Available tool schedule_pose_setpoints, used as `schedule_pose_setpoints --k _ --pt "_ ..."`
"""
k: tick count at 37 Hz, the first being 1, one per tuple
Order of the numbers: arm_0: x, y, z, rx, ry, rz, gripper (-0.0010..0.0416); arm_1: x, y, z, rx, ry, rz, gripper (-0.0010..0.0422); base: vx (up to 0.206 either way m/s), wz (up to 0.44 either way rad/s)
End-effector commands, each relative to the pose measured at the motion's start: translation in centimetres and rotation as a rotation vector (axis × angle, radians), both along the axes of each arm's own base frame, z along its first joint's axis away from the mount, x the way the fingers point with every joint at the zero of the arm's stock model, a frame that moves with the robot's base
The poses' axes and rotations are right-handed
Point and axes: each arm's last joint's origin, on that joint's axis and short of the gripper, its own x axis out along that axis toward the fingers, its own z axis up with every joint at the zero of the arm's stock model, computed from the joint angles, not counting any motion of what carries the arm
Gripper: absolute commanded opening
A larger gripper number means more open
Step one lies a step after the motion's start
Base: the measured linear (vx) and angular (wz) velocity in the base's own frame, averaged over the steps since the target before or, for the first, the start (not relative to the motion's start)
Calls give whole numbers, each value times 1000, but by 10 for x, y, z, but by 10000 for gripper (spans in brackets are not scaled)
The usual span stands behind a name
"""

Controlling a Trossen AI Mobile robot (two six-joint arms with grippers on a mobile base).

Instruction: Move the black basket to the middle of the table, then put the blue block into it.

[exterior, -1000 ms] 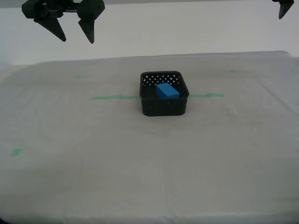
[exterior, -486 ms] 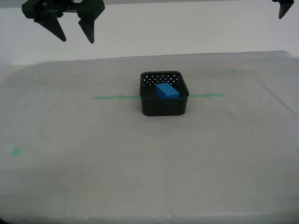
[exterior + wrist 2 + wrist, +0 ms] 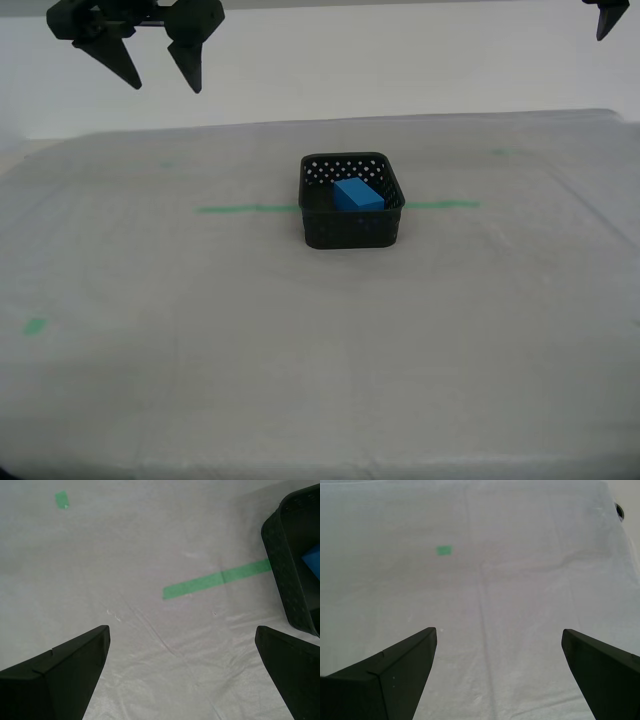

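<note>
- So, the blue block already lies inside the black basket, down among its perforated walls and turned a little askew to them.
- The basket stands upright about midway between the table's side edges, somewhat nearer the far edge than the near one. It sits across the thin green tape line.
- Nothing has shifted over the last second. Basket, block and both arms sit exactly where they were, so what you see is a settled scene rather than a move in progress.
- For you, that stillness reads as the task being done: basket placed, block in it, no correction called for, as far as I can judge.
- My second gripper is spread wide and empty, hanging well above the table. Its camera catches one wall of the basket, a sliver of blue inside it, and the tape line running up to that wall.
- My first gripper is likewise spread wide with nothing between its fingers, high over bare covering with only a small green tape bit in sight.
- In the exterior view, one pair of parted fingers hangs at the upper left and a fingertip shows at the upper right, both well clear of the basket.
- If you want a check, look only at whether the basket sits centrally enough for you.
</note>
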Motion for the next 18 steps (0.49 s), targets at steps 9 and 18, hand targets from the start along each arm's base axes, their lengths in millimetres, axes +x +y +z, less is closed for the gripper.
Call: schedule_pose_setpoints --k 9,18 --pt "0 0 0 0 -1 1 351 0 0 0 1 -2 4 400 0 0" --pt "0 0 0 0 -1 1 350 0 0 0 1 -2 4 400 0 0"
